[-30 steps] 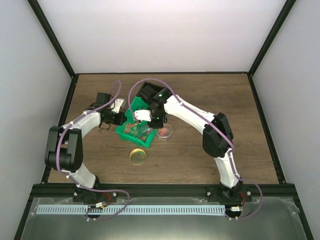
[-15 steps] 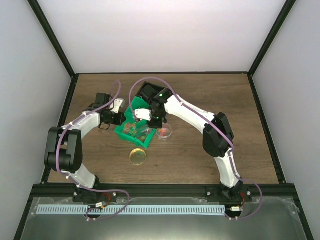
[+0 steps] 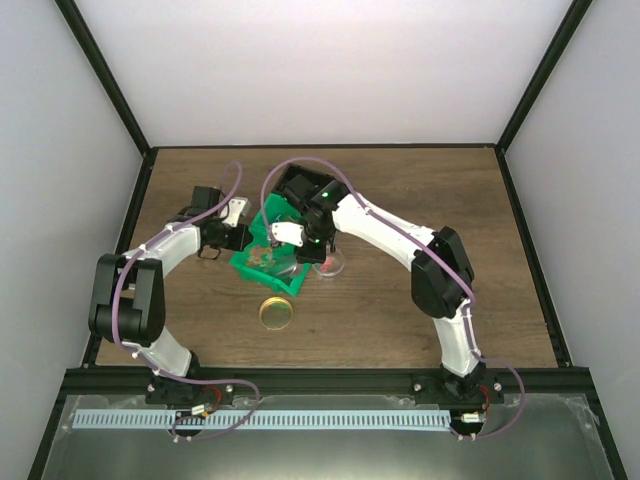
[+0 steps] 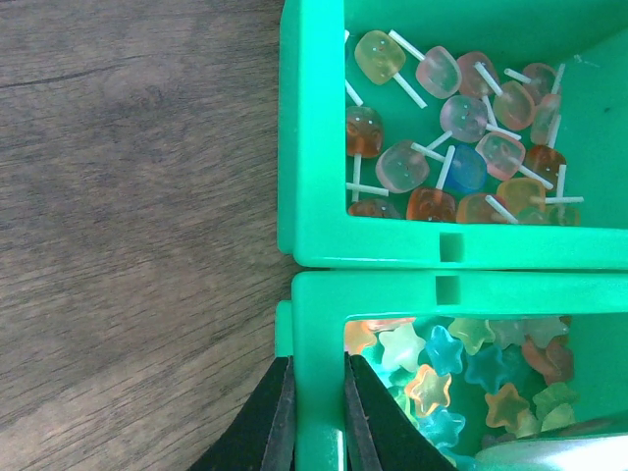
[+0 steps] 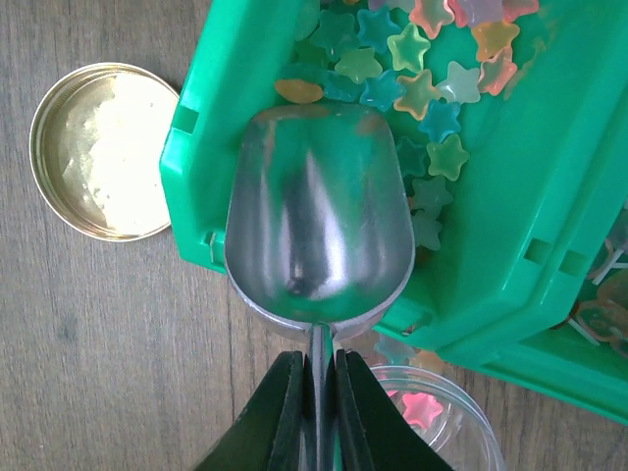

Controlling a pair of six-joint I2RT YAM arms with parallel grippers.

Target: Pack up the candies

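Star-shaped candies (image 5: 412, 59) in mixed colours fill one green bin (image 5: 255, 98); a second green bin (image 4: 314, 147) beside it holds square candies on sticks (image 4: 461, 147). My left gripper (image 4: 317, 412) is shut on the wall of the star bin (image 4: 319, 324), at that bin's left side in the top view (image 3: 243, 238). My right gripper (image 5: 319, 392) is shut on the handle of a silver metal scoop (image 5: 316, 221). The scoop's bowl is empty and hangs over the star bin's near corner. A clear round container (image 5: 432, 412) with a few pink candies sits under the right gripper.
A round gold lid (image 5: 98, 147) lies open side up on the wooden table, just near of the bins (image 3: 276, 313). The clear container (image 3: 328, 265) stands right beside the bins (image 3: 262, 258). Black frame rails border the table.
My right gripper and the scoop have shifted slightly toward the near side of the star bin. The left gripper has kept its hold on the bin wall.
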